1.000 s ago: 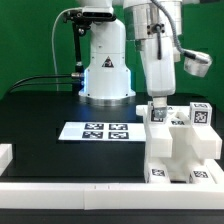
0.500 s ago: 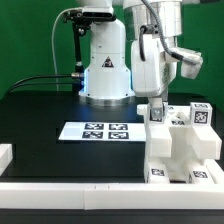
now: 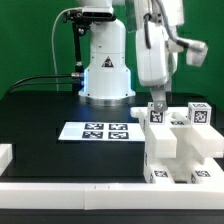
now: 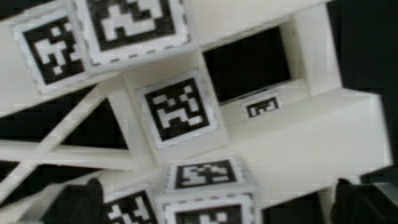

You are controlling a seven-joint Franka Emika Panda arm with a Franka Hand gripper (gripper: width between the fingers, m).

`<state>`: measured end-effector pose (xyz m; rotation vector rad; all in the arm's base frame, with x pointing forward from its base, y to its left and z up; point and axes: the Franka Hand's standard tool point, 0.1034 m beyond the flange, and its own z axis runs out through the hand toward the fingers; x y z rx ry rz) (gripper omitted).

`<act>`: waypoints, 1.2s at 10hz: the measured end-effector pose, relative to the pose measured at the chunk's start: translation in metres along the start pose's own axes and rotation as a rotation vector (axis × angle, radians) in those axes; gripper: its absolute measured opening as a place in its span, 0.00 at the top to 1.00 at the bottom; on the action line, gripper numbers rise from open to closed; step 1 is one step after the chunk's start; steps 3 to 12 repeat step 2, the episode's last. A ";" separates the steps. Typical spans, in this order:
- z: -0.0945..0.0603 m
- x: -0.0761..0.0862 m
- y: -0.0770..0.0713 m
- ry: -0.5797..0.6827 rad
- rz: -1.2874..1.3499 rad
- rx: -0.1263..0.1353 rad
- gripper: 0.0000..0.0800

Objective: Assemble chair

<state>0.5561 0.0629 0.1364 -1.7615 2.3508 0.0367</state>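
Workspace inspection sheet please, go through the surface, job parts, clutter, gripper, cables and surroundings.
Surface: black table, white border rail along its near edge.
Job's things: white tagged chair pieces grouped at the exterior view's right.
Clutter: nothing seen; only the marker board lies flat mid-table.
Gripper: gripper open, just above the chair pieces, holding nothing.
Cables: dark cables run from the arm base toward the exterior view's left.
Surroundings: green backdrop.
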 end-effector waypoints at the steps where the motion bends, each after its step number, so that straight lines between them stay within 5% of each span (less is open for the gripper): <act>1: -0.007 -0.002 -0.003 -0.010 -0.003 0.010 0.20; 12: -0.007 -0.002 -0.004 -0.011 -0.004 0.011 0.19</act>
